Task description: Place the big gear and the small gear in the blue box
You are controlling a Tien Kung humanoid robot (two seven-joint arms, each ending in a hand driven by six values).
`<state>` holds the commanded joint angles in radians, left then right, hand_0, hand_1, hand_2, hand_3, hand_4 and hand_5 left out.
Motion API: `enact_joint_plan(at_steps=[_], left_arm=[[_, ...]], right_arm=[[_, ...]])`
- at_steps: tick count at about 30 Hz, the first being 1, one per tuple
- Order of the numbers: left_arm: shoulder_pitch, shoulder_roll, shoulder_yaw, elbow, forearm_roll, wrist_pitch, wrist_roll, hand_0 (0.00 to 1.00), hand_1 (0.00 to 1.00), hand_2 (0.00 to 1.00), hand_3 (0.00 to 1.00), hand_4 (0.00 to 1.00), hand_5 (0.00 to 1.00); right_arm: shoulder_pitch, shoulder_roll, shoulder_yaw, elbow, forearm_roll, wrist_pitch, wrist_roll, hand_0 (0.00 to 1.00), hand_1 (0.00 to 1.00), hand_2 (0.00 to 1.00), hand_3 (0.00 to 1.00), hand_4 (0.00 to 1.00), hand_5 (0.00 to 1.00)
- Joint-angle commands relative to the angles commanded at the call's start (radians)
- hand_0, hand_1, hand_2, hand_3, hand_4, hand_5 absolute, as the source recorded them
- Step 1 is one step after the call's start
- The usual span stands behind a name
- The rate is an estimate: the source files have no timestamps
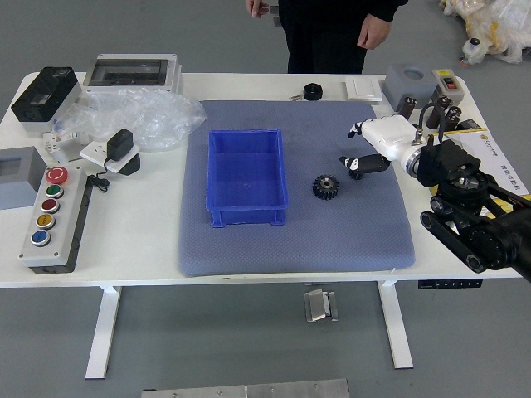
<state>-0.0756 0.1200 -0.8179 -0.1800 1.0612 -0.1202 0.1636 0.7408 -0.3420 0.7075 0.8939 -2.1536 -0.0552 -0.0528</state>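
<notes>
Head view: right of the blue plastic box [247, 217], the big black toothed gear [325, 187]; farther right, the small black gear [357, 175] under the white-and-black right hand [392, 139], spread and empty. Person's hands [372, 31] hang idle beyond. Gears likely light, stiff: pinch opposite teeth. Small one's half hidden; fingertip contact unclear.

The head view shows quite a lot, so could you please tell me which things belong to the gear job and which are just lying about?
For the job: big gear, small gear, blue box, right hand.
Lying about: button panel, clear plastic, grey block, round black item.
</notes>
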Motion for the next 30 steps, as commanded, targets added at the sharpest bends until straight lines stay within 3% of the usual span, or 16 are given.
enact_joint_plan(at_steps=[7,27,28,30], left_arm=[[-0.001,-0.004,0.002,0.000,-0.002,0.000,-0.001,0.863,0.832,0.817,0.837,0.700,0.298],[-0.002,-0.010,0.017,0.000,-0.016,0.001,-0.009,0.863,0.832,0.818,0.837,0.701,0.297],[-0.003,-0.010,0.019,0.000,-0.017,0.001,-0.010,0.863,0.832,0.818,0.837,0.701,0.297],[-0.003,-0.011,0.021,0.000,-0.019,0.001,-0.011,0.863,0.832,0.818,0.837,0.701,0.297]], right_arm=[[-0.014,0.011,-0.009,-0.040,0.032,-0.062,0.062,0.725,0.664,0.791,0.783,0.692,0.703],[-0.034,0.024,-0.023,-0.132,0.080,-0.149,0.130,0.725,0.664,0.791,0.783,0.692,0.703],[-0.034,0.024,-0.026,-0.138,0.082,-0.153,0.131,0.621,0.462,0.633,0.763,0.592,0.002],[-0.034,0.027,-0.030,-0.151,0.084,-0.160,0.133,0.621,0.462,0.633,0.763,0.592,0.002]])
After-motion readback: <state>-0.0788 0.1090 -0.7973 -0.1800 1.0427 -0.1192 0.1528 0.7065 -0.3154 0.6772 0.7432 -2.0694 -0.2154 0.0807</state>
